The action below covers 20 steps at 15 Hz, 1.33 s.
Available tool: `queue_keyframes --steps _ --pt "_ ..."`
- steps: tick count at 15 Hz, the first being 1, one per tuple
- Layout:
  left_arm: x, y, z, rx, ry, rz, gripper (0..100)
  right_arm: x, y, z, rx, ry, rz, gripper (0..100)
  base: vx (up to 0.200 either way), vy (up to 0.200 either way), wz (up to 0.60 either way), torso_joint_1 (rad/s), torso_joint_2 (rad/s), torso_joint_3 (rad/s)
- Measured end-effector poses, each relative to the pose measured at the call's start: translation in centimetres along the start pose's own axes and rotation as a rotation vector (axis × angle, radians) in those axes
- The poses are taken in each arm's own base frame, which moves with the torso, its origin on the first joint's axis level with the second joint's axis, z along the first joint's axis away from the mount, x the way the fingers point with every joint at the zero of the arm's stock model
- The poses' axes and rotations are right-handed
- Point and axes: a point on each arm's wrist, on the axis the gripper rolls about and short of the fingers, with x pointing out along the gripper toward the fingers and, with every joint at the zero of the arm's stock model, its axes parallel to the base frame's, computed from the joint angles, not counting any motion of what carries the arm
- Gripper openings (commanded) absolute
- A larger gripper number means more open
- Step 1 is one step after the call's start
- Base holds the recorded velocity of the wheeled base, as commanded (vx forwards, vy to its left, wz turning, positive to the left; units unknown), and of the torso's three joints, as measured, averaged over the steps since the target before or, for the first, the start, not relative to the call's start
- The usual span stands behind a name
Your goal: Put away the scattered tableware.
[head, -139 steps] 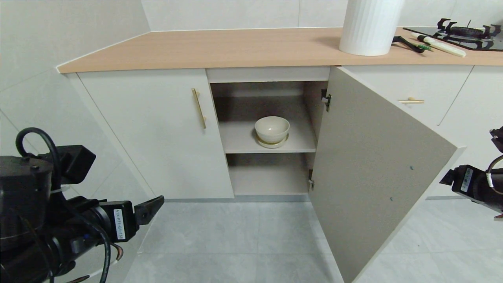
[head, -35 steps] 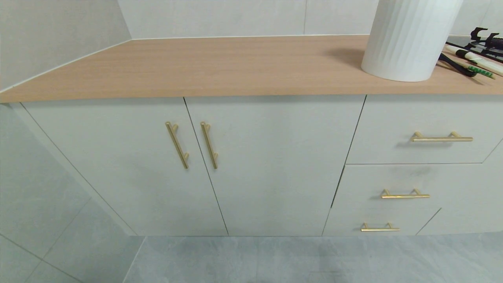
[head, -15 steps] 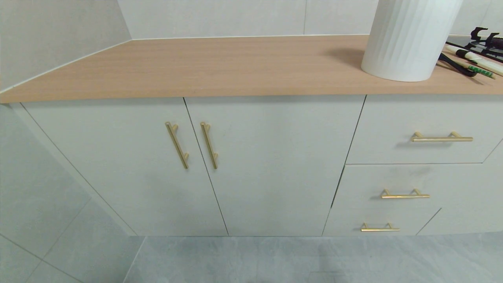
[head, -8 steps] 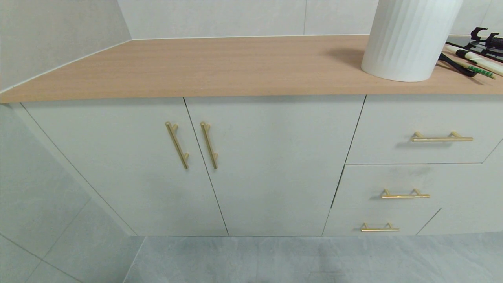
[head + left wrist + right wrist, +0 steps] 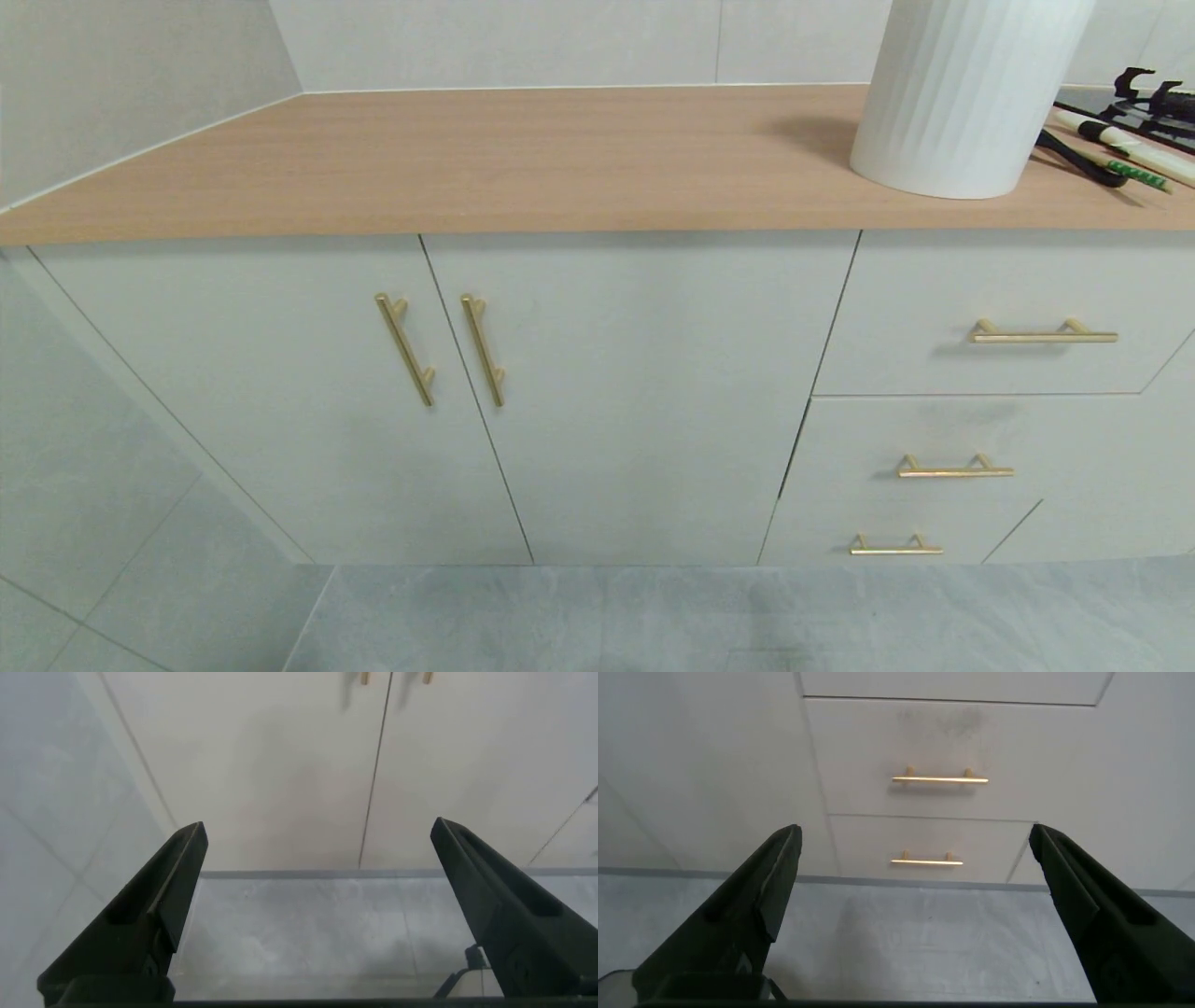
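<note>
The two pale cabinet doors under the wooden counter stand shut, their gold handles side by side. A few long utensils lie on the counter at the far right, next to a tall white ribbed container. My left gripper is open with nothing in it, low down and facing the bottom of the cabinet doors. My right gripper is open with nothing in it, facing the lower drawers and their gold handles.
Three drawers with gold handles sit to the right of the doors. A black stove grate is at the counter's far right. A tiled wall closes the left side. Grey floor tiles lie in front.
9.3 s ago the right door stood open, showing a bowl on a plate on the shelf; now it is shut. In the last half second the camera shifted slightly.
</note>
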Motion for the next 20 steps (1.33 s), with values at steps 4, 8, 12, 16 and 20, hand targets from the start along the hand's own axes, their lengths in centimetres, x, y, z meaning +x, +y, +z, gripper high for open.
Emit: queue_keyframes --steps 4,8,12,16,20 --pt "0.0 0.0 0.0 0.0 -0.001 0.0 100 0.0 0.0 0.0 0.0 0.0 -0.001 100 0.0 -0.2 0.0 0.001 0.0 0.0" --pt "0.0 0.0 -0.01 -0.003 0.0 0.0 100 0.0 0.0 0.0 0.0 0.0 0.0 100 0.0 -0.2 0.0 0.001 0.0 0.005" --pt "0.0 0.0 0.0 -0.027 0.0 0.0 100 0.01 -0.01 0.0 0.0 0.001 -0.001 100 0.0 0.0 0.0 0.0 0.0 0.0" --pt "0.0 0.0 0.0 -0.028 0.0 0.001 100 0.01 -0.01 0.0 -0.001 0.001 -0.002 100 0.0 0.0 0.0 0.0 0.0 0.0" --pt "0.0 0.0 0.0 -0.028 0.0 0.001 100 0.0 -0.01 0.01 -0.002 0.0 -0.001 100 0.0 0.0 0.0 0.0 0.0 0.0"
